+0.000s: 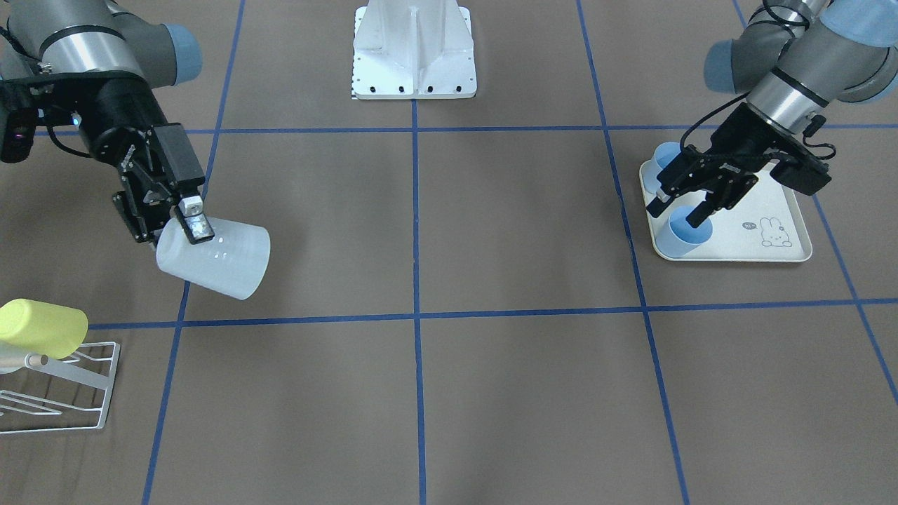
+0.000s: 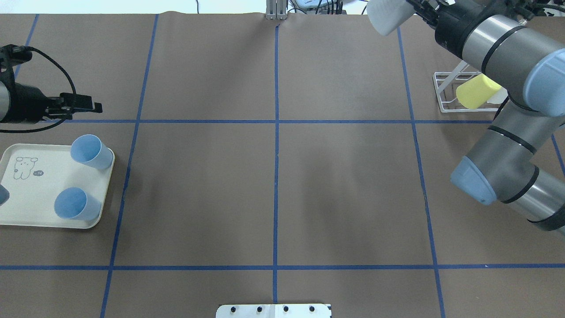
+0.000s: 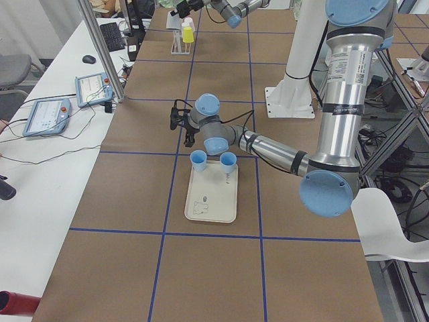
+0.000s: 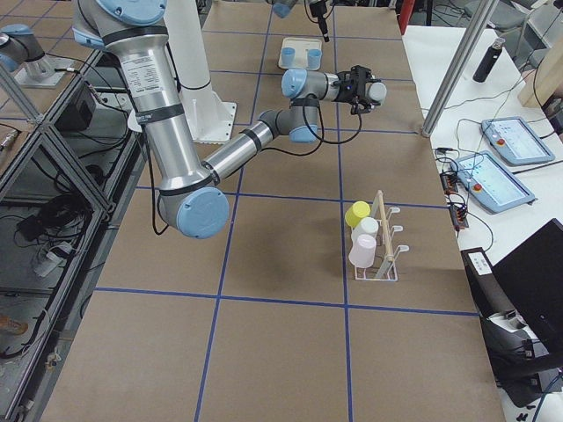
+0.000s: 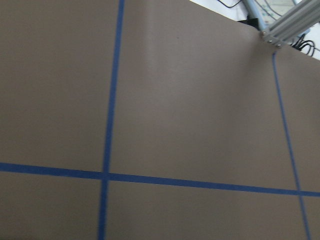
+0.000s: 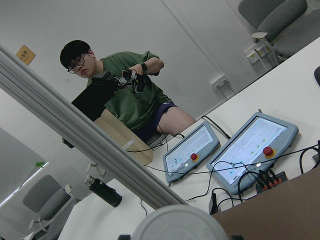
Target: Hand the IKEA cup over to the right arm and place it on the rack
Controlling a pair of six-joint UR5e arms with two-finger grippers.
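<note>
A translucent white cup (image 1: 221, 258) is held on its side in my right gripper (image 1: 172, 230), which is shut on its base end, above the table. The cup also shows at the far edge in the overhead view (image 2: 387, 18), and its base shows in the right wrist view (image 6: 180, 225). The white wire rack (image 1: 66, 393) stands in front of and below that gripper; it carries a yellow cup (image 1: 42, 326). My left gripper (image 1: 679, 210) is open and empty, above the tray (image 1: 789, 251) near a blue cup (image 1: 691, 233).
The cream rabbit-print tray (image 2: 26, 212) holds blue cups (image 2: 90, 151) (image 2: 75, 205). The rack (image 4: 384, 255) also holds a white and a pinkish cup. The robot base plate (image 1: 414, 49) is at mid table. An operator (image 6: 135, 100) sits beyond the far edge.
</note>
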